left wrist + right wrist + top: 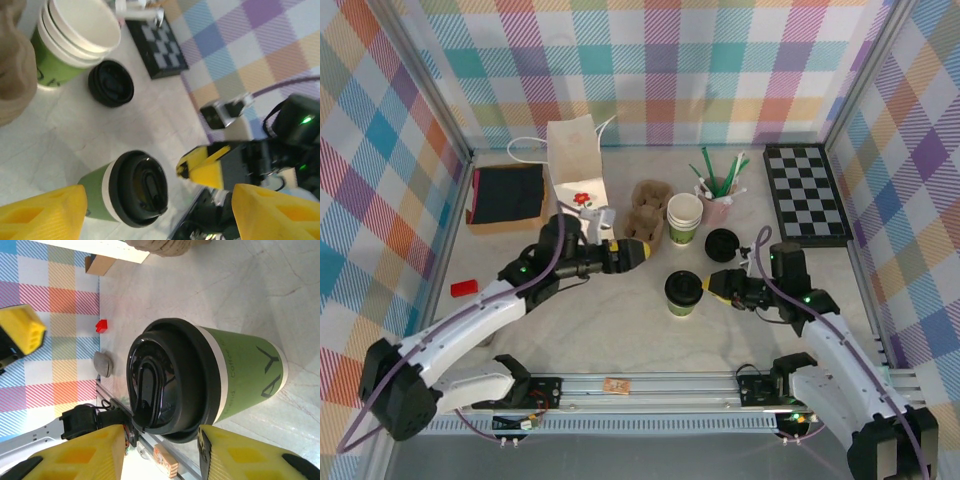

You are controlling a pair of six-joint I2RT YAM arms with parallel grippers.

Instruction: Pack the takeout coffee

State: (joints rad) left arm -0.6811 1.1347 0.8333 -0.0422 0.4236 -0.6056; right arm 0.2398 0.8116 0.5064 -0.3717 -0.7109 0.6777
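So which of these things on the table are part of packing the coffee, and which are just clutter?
Job: green paper cup with black plastic lid; likely the white paper bag with handles and brown cardboard cup carrier.
Lying about: stack of unlidded white-and-green paper cups; loose round black lid; black-and-white checkerboard; small red block; cup of green straws.

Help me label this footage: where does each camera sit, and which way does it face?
Top external: above and behind the robot, looking down on the table; left gripper and right gripper sit either side of the takeout coffee.
Left wrist: rides behind the left gripper, facing right across the table; own yellow fingers below.
Right wrist: rides behind the right gripper, facing left, close on the coffee; own yellow fingers below.
Shared: all see the coffee; each wrist view catches the other gripper.
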